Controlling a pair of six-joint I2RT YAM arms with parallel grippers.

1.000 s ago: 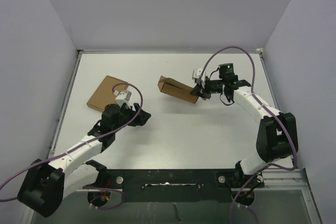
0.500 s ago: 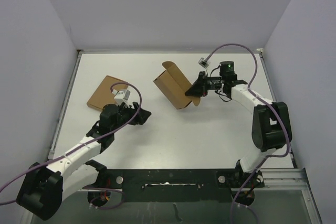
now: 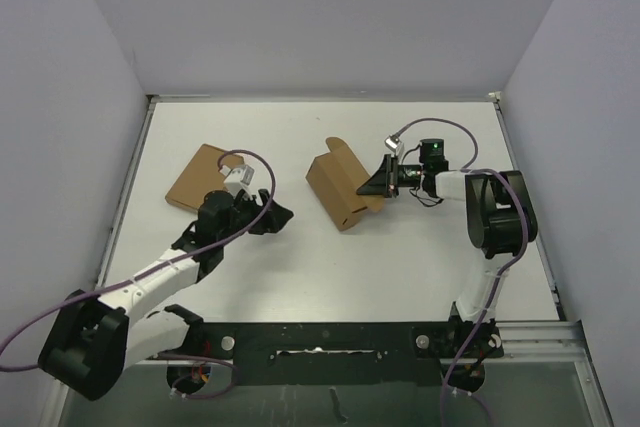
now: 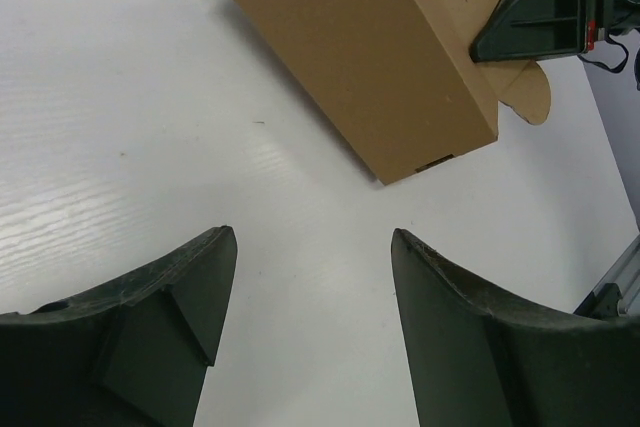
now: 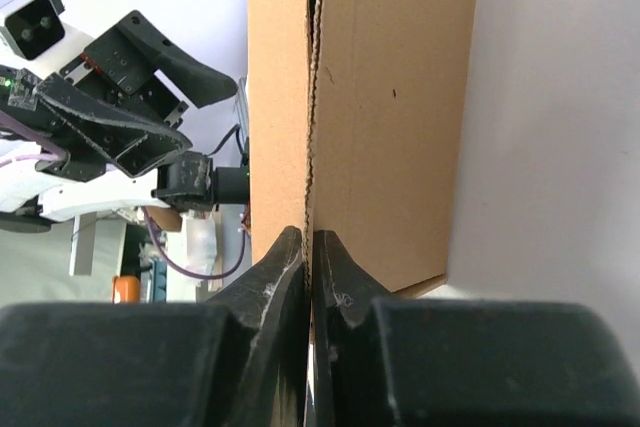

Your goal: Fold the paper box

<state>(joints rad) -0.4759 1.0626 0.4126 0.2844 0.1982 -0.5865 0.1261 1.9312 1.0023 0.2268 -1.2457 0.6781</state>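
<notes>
The paper box (image 3: 340, 185) is a narrow brown carton near the table's middle, with one end flap raised at its far end. It also shows in the left wrist view (image 4: 375, 57) and the right wrist view (image 5: 390, 107). My right gripper (image 3: 376, 183) is shut on the edge of one of its cardboard walls (image 5: 311, 247) at the box's right side. My left gripper (image 3: 277, 215) is open and empty, to the left of the box and apart from it; its fingers (image 4: 190, 287) hang over bare table.
A wider, flat brown cardboard rectangle (image 3: 198, 177) lies at the left, behind my left wrist. Grey walls close in the white table (image 3: 330, 267) on three sides. A black rail (image 3: 320, 337) runs along the near edge.
My right gripper has turned the box and brought it lower and nearer the table's middle, with its wrist now extended flat. My left gripper has moved slightly right toward the box.
</notes>
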